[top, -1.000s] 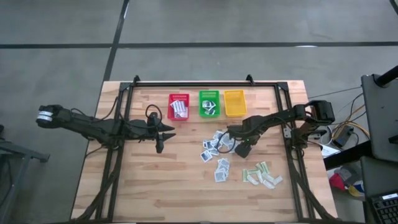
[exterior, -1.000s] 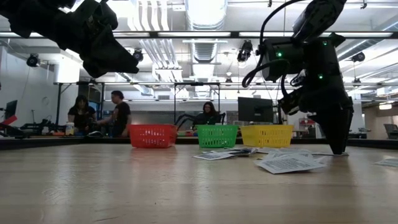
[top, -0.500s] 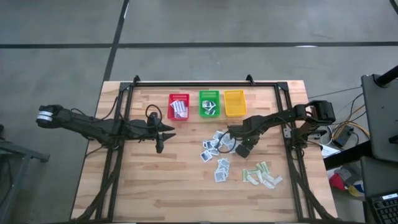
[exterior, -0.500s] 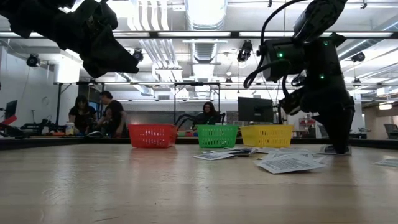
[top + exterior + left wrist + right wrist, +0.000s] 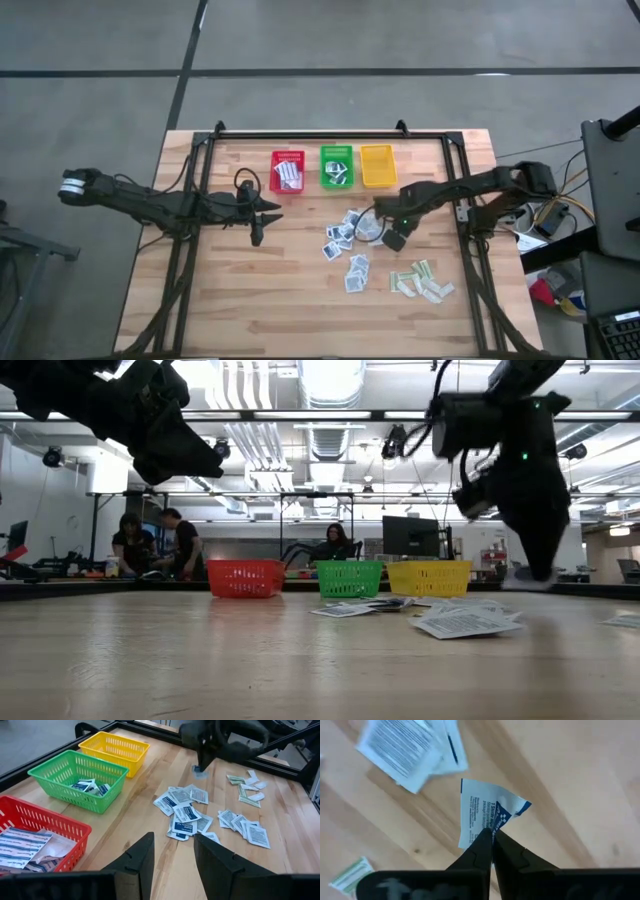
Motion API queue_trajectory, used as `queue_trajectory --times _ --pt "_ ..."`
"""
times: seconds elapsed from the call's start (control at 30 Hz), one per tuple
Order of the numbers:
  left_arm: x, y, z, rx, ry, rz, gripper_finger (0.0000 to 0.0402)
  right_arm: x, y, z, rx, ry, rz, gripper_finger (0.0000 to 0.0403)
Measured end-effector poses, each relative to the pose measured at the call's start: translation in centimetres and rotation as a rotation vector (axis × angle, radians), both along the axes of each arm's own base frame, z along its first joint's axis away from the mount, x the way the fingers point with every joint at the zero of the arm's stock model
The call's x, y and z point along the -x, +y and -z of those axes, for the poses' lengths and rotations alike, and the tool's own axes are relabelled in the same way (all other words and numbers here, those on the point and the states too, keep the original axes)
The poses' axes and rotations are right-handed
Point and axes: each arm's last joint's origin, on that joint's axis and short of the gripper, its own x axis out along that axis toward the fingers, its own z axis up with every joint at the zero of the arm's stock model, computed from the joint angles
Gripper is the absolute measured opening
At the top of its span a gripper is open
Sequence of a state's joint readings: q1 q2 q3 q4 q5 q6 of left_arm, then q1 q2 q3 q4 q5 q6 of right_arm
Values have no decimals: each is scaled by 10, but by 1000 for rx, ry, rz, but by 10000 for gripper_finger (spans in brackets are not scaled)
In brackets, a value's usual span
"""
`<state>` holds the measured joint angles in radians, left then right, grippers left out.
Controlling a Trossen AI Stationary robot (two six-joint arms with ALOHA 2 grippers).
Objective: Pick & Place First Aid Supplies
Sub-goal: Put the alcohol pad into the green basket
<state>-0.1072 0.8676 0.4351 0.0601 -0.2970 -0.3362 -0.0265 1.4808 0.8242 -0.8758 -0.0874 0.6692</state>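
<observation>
Three small plastic mesh baskets stood in a row at the far side of the pale wooden plank table [image 5: 250, 300]. The red basket [image 5: 287, 171] held oblong white packets with blue stripes [image 5: 20, 842]. The green basket [image 5: 336, 165] held a few small square white-and-blue packets [image 5: 90, 786]. The yellow basket [image 5: 377, 165] showed nothing inside.

The right hand [image 5: 491, 839] was pinched shut on the edge of one small square white-and-blue packet [image 5: 487, 812], lifted just above the table beside the loose heap of white-and-blue packets [image 5: 350, 245]. Pale green-beige strips [image 5: 422, 281] lay scattered nearer the front right.

The left hand [image 5: 172, 852] hung with fingers spread and empty, above the table to the left of the red basket.
</observation>
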Motion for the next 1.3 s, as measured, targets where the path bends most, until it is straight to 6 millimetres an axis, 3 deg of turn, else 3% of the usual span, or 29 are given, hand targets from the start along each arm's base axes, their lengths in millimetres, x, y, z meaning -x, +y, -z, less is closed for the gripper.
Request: queue_trajectory --times 0.23,0.57,0.7,0.93,1.07,1.3 --pt "0 0 0 3 0 -1 133 5 2 -49 -12 -391 -207 8" --pt "0 0 0 4 -1 -2 133 1 8 -136 7 -1243 -494 8" --pt "0 0 0 4 -1 -1 133 3 10 -155 35 -1418 -575 8" --pt "0 0 0 6 -1 -2 133 -2 11 -154 -5 -1451 -616 8" --pt "0 0 0 6 -2 -3 133 -15 9 -141 -7 -1374 -515 8" --pt "0 0 0 8 -2 -3 133 -48 -12 -109 171 -1195 -303 8"
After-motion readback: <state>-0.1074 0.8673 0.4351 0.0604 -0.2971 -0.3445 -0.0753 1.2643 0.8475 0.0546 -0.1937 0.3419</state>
